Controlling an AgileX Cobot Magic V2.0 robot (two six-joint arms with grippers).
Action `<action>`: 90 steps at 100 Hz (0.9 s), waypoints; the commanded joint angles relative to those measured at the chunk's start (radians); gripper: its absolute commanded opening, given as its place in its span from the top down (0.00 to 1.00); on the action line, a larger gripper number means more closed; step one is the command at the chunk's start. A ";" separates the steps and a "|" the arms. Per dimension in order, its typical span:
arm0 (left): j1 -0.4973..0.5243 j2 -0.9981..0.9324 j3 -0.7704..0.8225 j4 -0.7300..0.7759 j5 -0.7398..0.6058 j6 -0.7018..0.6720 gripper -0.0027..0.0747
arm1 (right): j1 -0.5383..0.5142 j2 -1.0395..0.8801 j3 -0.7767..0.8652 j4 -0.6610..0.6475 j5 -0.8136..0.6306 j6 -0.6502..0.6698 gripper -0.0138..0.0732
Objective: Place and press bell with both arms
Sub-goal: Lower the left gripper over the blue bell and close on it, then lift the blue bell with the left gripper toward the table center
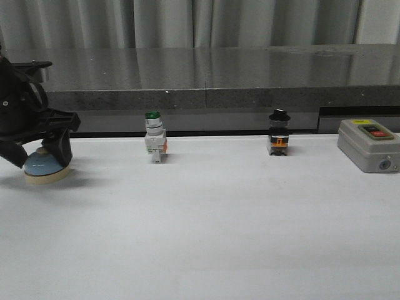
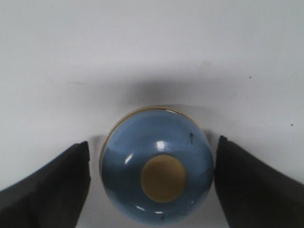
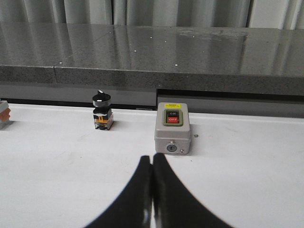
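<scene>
Left gripper point(image 2: 151, 183): jaws spread around the bell point(image 2: 156, 166), small gaps either side, holding nothing. Bell stands on the white table point(image 1: 206, 225), 9 o'clock edge. Right gripper point(image 3: 152, 190): fingers pressed together, empty. Beyond, at 12 o'clock: green-capped switch point(image 1: 154, 137), black-capped switch point(image 1: 279, 133).

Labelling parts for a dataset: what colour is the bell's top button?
Cream-tan, on the bell's blue dome; the left wrist view shows it best.

The bell point(image 2: 156, 178) sits on the white table point(image 2: 142, 52). The left claw point(image 2: 152, 190) straddles it, a finger point(image 2: 52, 190) either side, neither touching.
</scene>
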 commanded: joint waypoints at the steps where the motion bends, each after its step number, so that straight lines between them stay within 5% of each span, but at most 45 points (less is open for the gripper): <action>1: -0.007 -0.048 -0.031 -0.012 -0.038 0.001 0.45 | -0.007 -0.017 -0.014 -0.005 -0.087 -0.004 0.91; 22: -0.007 -0.048 -0.031 -0.012 -0.030 0.001 0.66 | -0.007 -0.017 -0.014 -0.005 -0.087 -0.004 0.91; 61: -0.015 -0.205 -0.032 -0.012 0.067 0.014 0.67 | -0.007 -0.017 -0.014 -0.005 -0.087 -0.004 0.91; 90: -0.159 -0.341 -0.048 -0.012 0.114 0.027 0.67 | -0.007 -0.017 -0.014 -0.005 -0.087 -0.004 0.91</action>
